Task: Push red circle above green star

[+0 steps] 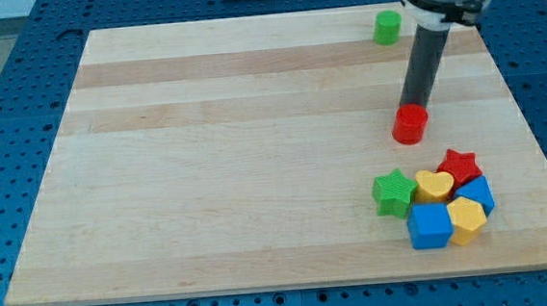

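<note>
A pale wooden board (254,154) lies on a blue perforated bench, and most of it is bare. The red circle (410,124) sits toward the view's right, above the green star (393,192) and slightly to its right, the two apart. My tip (411,106) rests at the circle's top edge, seemingly touching it, placed there to drive it down the view or nudge it left over the star; I have no fingers, only the rod. Beside the star, clustered, are a yellow heart (435,185), a red star (461,166), two blue blocks (429,227) (477,195) and a yellow block (467,219). A green cylinder (387,27) stands alone near the top edge.
</note>
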`<state>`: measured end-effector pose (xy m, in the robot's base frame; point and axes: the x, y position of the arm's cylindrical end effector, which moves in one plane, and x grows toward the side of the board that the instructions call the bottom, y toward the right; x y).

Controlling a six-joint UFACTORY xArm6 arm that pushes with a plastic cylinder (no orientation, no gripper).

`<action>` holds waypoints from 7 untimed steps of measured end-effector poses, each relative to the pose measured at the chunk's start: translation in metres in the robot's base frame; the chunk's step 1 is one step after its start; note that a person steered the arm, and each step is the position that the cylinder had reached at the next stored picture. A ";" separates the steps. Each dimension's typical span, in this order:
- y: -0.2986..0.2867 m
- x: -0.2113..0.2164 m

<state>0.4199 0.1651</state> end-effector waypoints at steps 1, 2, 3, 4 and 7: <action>0.000 0.009; 0.000 0.017; 0.000 0.055; 0.000 0.062; -0.010 0.062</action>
